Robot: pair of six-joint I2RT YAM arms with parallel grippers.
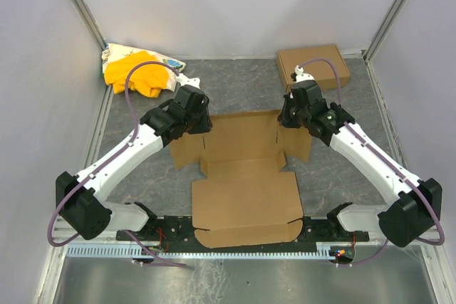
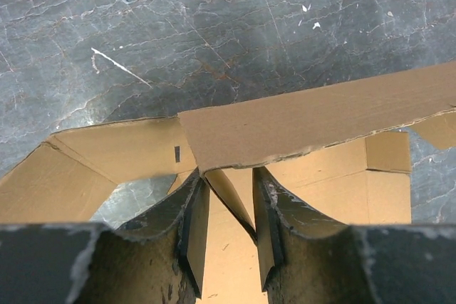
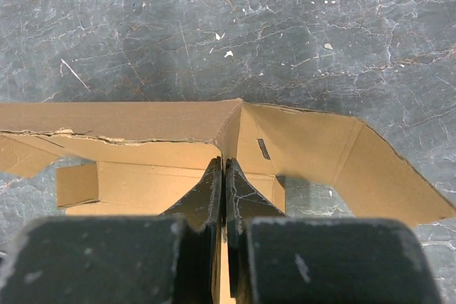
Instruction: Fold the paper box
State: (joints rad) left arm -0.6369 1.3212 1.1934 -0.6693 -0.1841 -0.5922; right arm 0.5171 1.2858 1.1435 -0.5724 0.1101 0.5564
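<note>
The paper box lay in the middle of the grey marbled table, between the two arms, with its large near panel flat and its front edge reaching over the rail that carries the arm bases. Its far strip was raised into a low wall, and a side flap splayed outward at each far corner. The left fingers stood at the far left corner with a clear gap between them; a raised cardboard edge sat in that gap, lying against the inner face of one finger while the other finger stood off it, so nothing was pinched. The right fingers were at the far right corner, pressed almost together on a thin upright cardboard fold just below the wall's corner crease. A compact brown ready-made box sat in the far right corner of the table, well apart from the sheet, and a yellow-and-white cloth heap lay in the far left corner.
</note>
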